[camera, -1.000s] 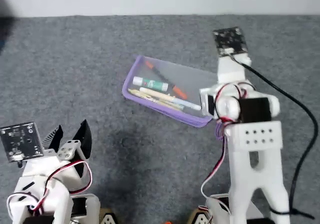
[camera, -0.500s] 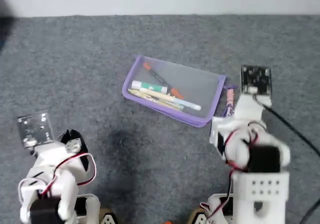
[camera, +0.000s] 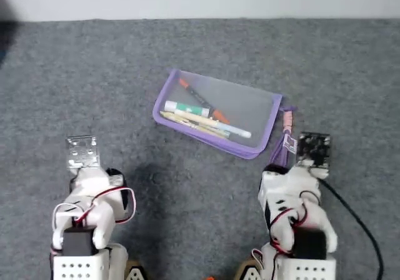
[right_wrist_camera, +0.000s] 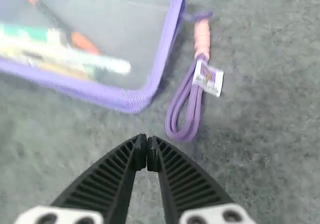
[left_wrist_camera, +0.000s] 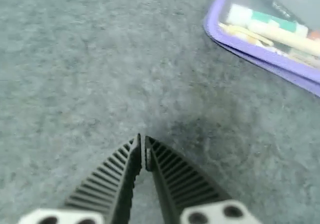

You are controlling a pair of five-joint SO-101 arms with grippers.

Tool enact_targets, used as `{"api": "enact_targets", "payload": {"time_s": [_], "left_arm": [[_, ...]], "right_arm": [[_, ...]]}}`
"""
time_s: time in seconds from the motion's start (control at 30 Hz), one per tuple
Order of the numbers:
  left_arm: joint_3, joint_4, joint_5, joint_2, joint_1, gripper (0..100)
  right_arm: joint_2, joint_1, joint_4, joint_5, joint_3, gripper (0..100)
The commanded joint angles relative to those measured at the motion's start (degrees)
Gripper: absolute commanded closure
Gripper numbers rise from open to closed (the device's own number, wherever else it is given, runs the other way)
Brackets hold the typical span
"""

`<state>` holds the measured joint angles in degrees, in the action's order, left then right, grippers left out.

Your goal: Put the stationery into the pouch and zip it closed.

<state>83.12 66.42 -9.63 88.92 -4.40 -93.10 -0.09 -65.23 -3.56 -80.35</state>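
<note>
Fingers pressed together on nothing, both pairs: the left gripper (left_wrist_camera: pixel 142 144) hangs over bare grey carpet (camera: pixel 187 49), and the right gripper (right_wrist_camera: pixel 146 146) points at the floor close to the loop of a purple cord strap with a pink bead and a small tag (right_wrist_camera: pixel 186 104). The clear plastic pouch with purple fabric edging (camera: pixel 253 108) lies flat in the middle of the carpet, ahead of both arms, the stationery (camera: pixel 203 119) already inside it. The strap trails from the corner nearer the right arm. From here the zip looks drawn across, though I can't be sure. I'd judge the pouch light and floppy, its clear face slick. The woven edging or the strap gives the surest hold. Lifted by one corner it would sag and the pens would slide.
</note>
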Motion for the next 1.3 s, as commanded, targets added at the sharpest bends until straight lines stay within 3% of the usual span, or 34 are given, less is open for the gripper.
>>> {"api": "enact_targets", "payload": {"time_s": [0.0,0.4,0.67,0.87,1.27], "left_arm": [[2.9,-5.3,-0.7,0.6,3.2,99],[13.7,-16.6,-0.8,0.6,3.7,99],[13.7,-16.5,-1.1,0.6,3.2,99],[13.7,-16.5,-1.1,0.6,2.5,99],[13.7,-16.5,-1.1,0.6,2.5,99]], "right_arm": [[-7.6,0.6,1.0,4.0,-7.4,99.1],[-10.9,0.7,0.7,4.0,-16.0,99.1],[-10.9,0.6,0.1,4.0,-16.1,99.1],[-10.9,0.4,-10.0,4.0,-16.1,99.1],[-10.9,0.3,-9.8,4.2,-16.1,99.0]]}}
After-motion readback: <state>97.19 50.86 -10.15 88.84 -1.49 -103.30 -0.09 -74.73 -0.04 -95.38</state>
